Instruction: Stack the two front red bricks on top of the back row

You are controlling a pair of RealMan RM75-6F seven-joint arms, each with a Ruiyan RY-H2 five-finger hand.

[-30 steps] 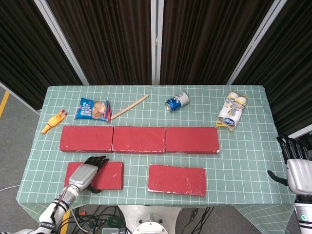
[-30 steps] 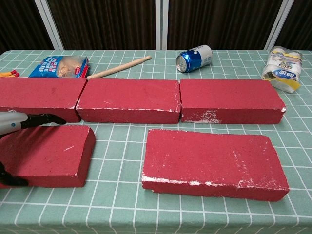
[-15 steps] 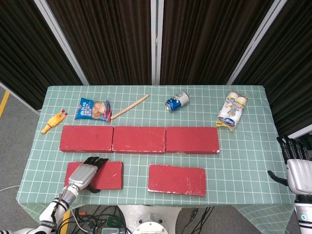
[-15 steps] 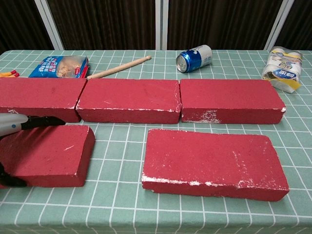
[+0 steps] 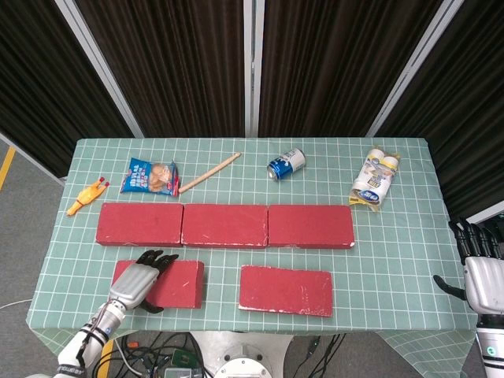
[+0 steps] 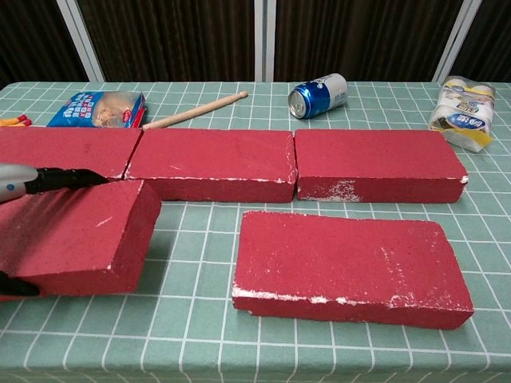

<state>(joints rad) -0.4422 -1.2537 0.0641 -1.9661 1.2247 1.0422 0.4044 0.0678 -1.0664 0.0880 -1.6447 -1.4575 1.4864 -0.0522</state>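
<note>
The left hand (image 5: 140,280) grips the front left brick (image 5: 169,284) at its left end, fingers (image 5: 157,258) over the back edge and the thumb at the near edge. In the chest view that brick (image 6: 80,235) is tilted, its right end raised off the surface (image 5: 386,252) with a shadow beneath; half a second ago it lay flat, and it now sits slightly further right and closer to the back row. Its long axis runs left to right, parallel to the back row.

The back row (image 5: 224,225) is three red bricks laid end to end, touching, their long sides running left-right across the green checked surface. The front right brick (image 5: 285,290) lies flat just in front of the row's right-hand brick, long axis also left-right, unmoved since the earlier frames.

The right hand (image 5: 479,272) is well to the right of the back row, off the surface's edge, fingers spread apart and holding nothing; it has not shifted.

Behind the row lie a blue drinks can (image 5: 285,164) on its side, a wooden stick (image 5: 209,172) lying diagonally, a blue snack bag (image 5: 150,176), a yellow rubber chicken (image 5: 86,195) at the far left and a wrapped pack of white rolls at the far right. The printing on the can, bag and pack is too small to read.
</note>
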